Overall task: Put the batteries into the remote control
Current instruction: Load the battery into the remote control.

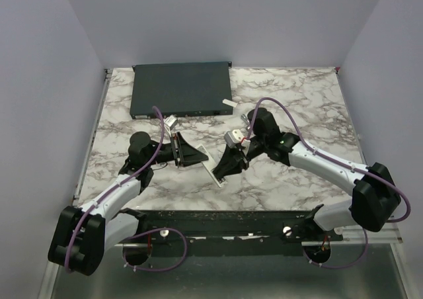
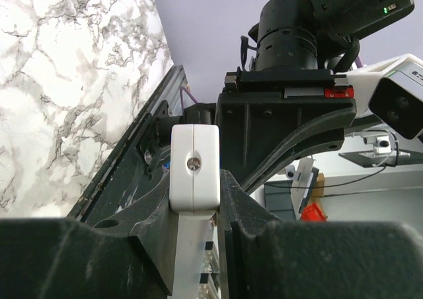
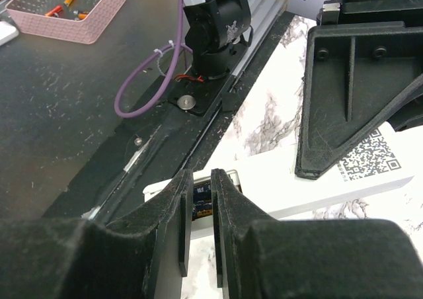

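Two tools meet near the middle of the marble tabletop point(image 1: 297, 94), well apart from the dark-grey box point(image 1: 182, 88) at the back. The left tool point(image 2: 196, 183) is clamped on the white remote control point(image 2: 194, 167) — the right tool point(image 3: 201, 186) stands with a narrow gap at the remote's open end, and whether it holds anything cannot be told.

High rear overview, both wrist views close on remote control point(image 3: 277, 180)
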